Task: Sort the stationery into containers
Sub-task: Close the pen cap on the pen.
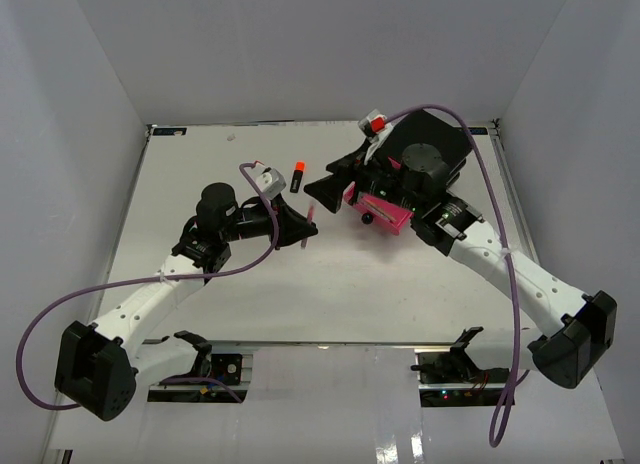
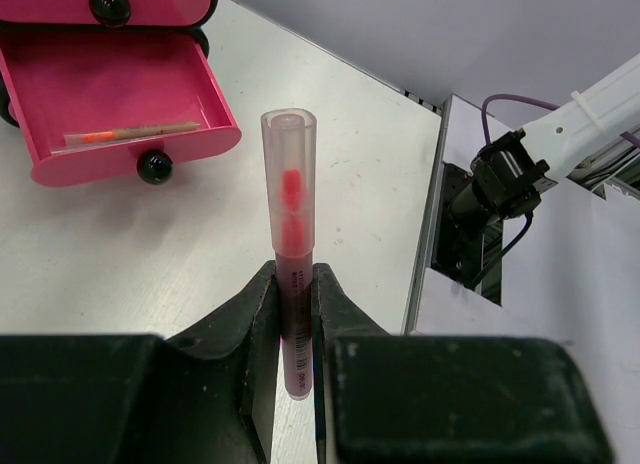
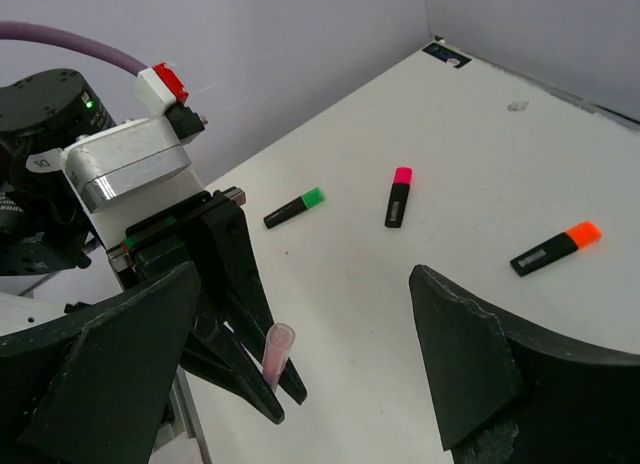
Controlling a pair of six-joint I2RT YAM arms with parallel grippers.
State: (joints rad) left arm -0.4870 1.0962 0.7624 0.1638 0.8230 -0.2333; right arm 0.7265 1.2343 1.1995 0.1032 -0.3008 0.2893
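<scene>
My left gripper (image 1: 298, 224) is shut on a translucent pink pen (image 2: 288, 224) and holds it upright above the table, capped end away from the wrist. The pen also shows in the right wrist view (image 3: 276, 352). The black drawer box (image 1: 440, 149) stands at the back right. One pink drawer (image 2: 60, 84) is pulled open, with a thin pen (image 2: 130, 134) lying inside. My right gripper (image 1: 335, 179) is wide open and empty, just left of the open drawer and facing the left gripper. Green-capped (image 3: 295, 208), pink-capped (image 3: 399, 196) and orange-capped (image 3: 556, 248) highlighters lie on the table.
The closed drawer above the open one shows its black knob (image 2: 110, 2). The table's right edge and a mounting bracket (image 2: 470, 224) lie to the right of the pen. White walls enclose the table on three sides.
</scene>
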